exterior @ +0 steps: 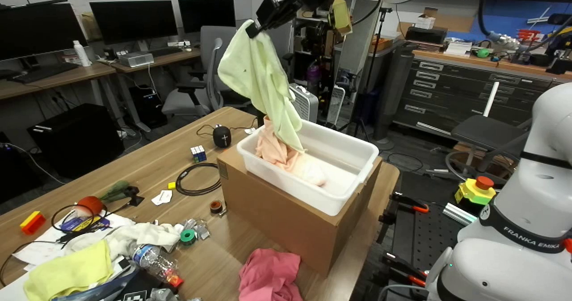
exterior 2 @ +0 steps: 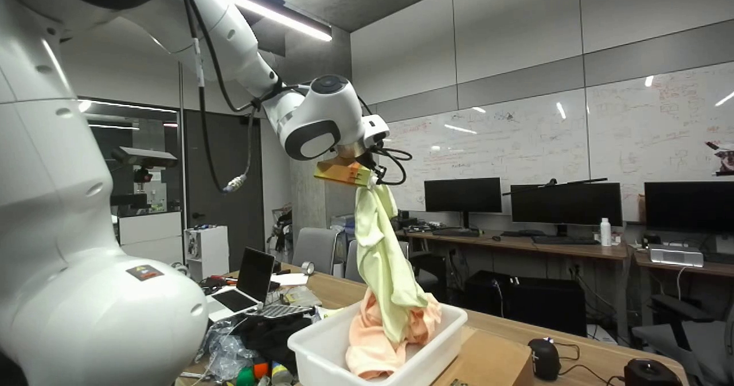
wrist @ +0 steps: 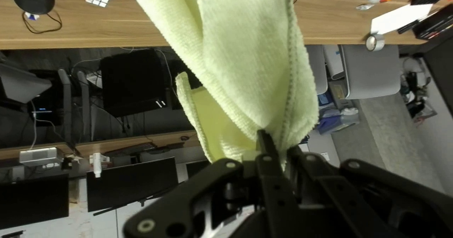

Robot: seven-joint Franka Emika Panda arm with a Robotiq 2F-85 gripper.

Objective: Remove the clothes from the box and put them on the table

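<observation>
— Where was the pale green cloth point(exterior: 263, 75)?
— It hung from the gripper point(wrist: 278, 142), above the table point(exterior: 214, 243), with its lower end down over the white tub point(exterior: 290, 192), overlapping the peach cloth point(exterior 2: 370, 346) in both exterior views; whether the two touched, I couldn't tell
— And how did the gripper stand?
— Nearly closed: in the wrist view its fingers point(wrist: 268, 149) were close together, pinching a gathered fold of that cloth
— The peach one was inside the tub, then?
— Yes, crumpled, and the tub sat on a cardboard box point(exterior: 277, 216), which stood on the table
— What lay around the box?
— In an exterior view, a pink cloth point(exterior: 270, 274) was bunched on the table just beside it; a black speaker point(exterior: 222, 136) and a puzzle cube point(exterior: 198, 154) stood near each other, and a plastic bottle point(exterior: 154, 260) lay farther off
</observation>
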